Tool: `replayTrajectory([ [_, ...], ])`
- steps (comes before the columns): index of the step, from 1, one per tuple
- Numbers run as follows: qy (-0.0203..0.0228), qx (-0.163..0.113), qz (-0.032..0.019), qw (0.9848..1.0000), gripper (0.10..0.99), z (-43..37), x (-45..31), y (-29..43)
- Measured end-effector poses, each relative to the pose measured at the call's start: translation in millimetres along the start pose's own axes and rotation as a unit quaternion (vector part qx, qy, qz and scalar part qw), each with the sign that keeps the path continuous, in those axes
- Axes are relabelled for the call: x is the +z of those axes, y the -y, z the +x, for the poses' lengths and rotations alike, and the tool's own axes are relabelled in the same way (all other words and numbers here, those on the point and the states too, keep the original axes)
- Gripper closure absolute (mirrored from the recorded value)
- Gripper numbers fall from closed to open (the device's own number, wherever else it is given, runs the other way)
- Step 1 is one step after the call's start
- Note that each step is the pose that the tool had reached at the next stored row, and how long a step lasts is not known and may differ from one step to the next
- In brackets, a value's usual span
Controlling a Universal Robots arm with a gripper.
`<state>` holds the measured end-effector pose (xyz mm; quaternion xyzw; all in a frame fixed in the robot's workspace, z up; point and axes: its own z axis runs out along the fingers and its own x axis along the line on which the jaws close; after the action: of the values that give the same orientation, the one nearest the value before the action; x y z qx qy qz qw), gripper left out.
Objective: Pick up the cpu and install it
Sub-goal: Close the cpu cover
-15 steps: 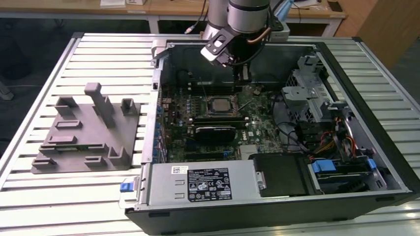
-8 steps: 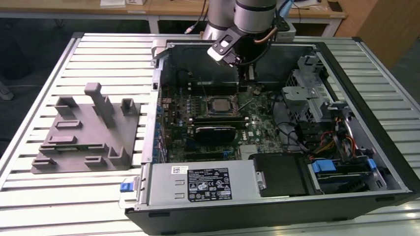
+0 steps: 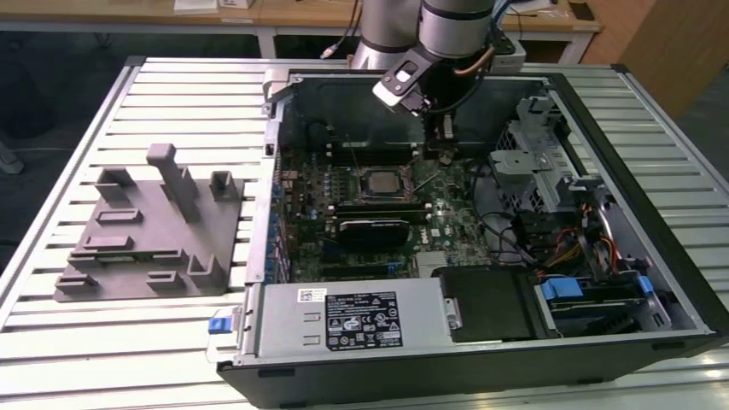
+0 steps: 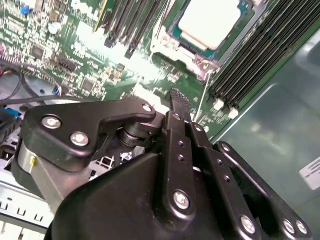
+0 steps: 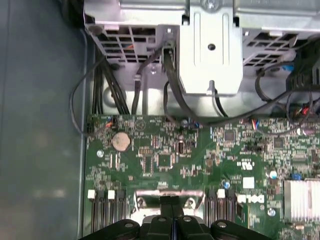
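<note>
gripper (image 3: 443, 152) hovering low inside the open computer case (image 3: 456, 371) | fingers (image 4: 176, 107) pressing together – gripping nothing | cpu (image 3: 381, 182) lying in the motherboard socket (image 4: 199, 62) – near the gripper, toward the exterior view's left

The work surface is a pale silver metal table (image 3: 137, 342) whose top is built of long ribbed slats running between the exterior view's left and right. The slats carry broad, soft highlights, and the lighting is even and diffuse.

Beyond the table's far edge stands a light-wood desk (image 3: 296, 13) on a white frame, with two white legs (image 3: 265, 41) visible below the top. Flat white items (image 3: 234, 5) lie on the desk; they cannot be identified.

The dark grey floor (image 3: 51, 94) shows at the exterior view's left of the table. A brown wooden panel (image 3: 672, 47) stands upright at the exterior view's upper right.
</note>
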<state>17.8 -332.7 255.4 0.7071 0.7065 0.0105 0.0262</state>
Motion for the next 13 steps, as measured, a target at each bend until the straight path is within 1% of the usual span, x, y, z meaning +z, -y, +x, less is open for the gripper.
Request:
replayTrajectory([
  [7,0.0000,0.000,0.0000,1.0000,0.980,0.0,0.6,-12.7],
  [10,0.0001,0.000,0.0000,1.0000,0.980,0.0,1.0,-20.1],
  [13,0.0001,0.000,0.0001,1.0000,0.980,0.0,1.5,-29.4],
])
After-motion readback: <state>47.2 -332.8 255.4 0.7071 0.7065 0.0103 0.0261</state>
